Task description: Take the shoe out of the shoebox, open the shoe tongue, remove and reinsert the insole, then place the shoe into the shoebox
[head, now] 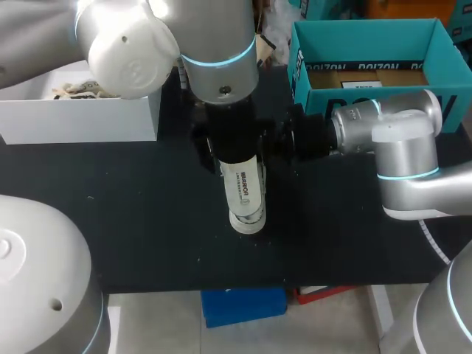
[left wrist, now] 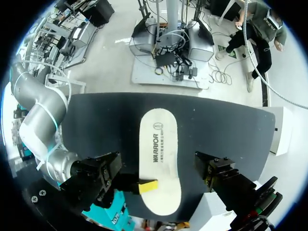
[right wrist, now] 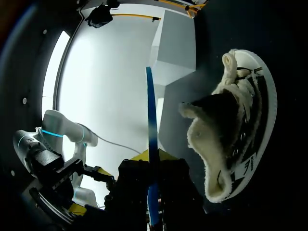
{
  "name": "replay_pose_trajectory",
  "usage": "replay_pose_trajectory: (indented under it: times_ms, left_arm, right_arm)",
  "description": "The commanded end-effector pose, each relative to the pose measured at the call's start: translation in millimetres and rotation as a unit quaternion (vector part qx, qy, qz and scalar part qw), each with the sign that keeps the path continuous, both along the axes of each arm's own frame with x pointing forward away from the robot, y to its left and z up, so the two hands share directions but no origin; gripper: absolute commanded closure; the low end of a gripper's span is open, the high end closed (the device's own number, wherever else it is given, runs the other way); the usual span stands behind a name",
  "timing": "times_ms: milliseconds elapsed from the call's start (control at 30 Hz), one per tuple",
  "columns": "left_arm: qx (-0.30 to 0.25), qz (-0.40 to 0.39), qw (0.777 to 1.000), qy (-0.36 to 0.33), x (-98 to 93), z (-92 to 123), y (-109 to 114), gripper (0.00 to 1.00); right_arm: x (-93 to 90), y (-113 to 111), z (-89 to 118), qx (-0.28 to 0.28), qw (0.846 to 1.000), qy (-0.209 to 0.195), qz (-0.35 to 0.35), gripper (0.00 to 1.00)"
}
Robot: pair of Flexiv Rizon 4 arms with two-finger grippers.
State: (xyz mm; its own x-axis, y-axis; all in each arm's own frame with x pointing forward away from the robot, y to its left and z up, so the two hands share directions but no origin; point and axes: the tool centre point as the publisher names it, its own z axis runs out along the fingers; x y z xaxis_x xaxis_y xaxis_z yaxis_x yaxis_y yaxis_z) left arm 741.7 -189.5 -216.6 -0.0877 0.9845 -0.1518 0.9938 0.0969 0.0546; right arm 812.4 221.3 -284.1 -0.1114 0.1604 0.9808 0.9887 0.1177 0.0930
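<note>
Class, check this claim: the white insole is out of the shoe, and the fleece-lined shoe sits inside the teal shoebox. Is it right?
No. The insole is out, but the shoe sits on the black table, not inside the teal shoebox. The right wrist view shows it there; the head view shows the box without it.

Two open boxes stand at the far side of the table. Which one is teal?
The shoebox on the robot's right, with brown cardboard inside. The other box, on the left, is white.
</note>
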Motion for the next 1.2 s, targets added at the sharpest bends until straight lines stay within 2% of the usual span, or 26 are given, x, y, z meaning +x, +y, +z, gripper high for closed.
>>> replay_pose_trajectory:
  times_ms: [33,100,200,267,333,900,933,1033,1200]
  left_arm:
    - [-0.145,-0.055,0.988,0.018,-8.8,-2,24,0.00]
    - [-0.237,-0.092,0.967,0.030,-12.9,0,31,0.00]
    - [-0.342,-0.141,0.928,0.034,-18.8,0,38,0.00]
    - [-0.385,-0.160,0.909,0.030,-21.7,-1,43,0.00]
    - [-0.404,-0.182,0.896,0.026,-24.9,-3,45,0.00]
    - [-0.404,-0.182,0.896,0.026,-24.9,-3,45,0.00]
    - [-0.421,-0.175,0.890,-0.018,-26.9,-1,46,0.00]
    - [-0.439,-0.164,0.879,-0.081,-32.0,-10,47,0.00]
    - [-0.471,-0.120,0.861,-0.149,-32.4,-20,54,0.00]
  right_arm:
    - [0.0,1,0,-0.001,1.000,0.000,-0.001,1.00]
    - [0.0,1,0,-0.001,1.000,0.000,-0.001,1.00]
    - [0.0,1,0,-0.001,1.000,0.000,-0.001,1.00]
    - [0.0,1,0,-0.001,1.000,0.000,-0.001,1.00]
    - [0.0,1,0,-0.001,1.000,0.000,-0.001,1.00]
    - [0.0,1,0,-0.001,1.000,0.000,-0.001,1.00]
    - [0.0,1,0,-0.001,1.000,0.000,-0.001,1.00]
    - [0.0,1,0,-0.001,1.000,0.000,-0.001,1.00]
    - [0.0,1,0,-0.001,1.000,0.000,-0.001,1.00]
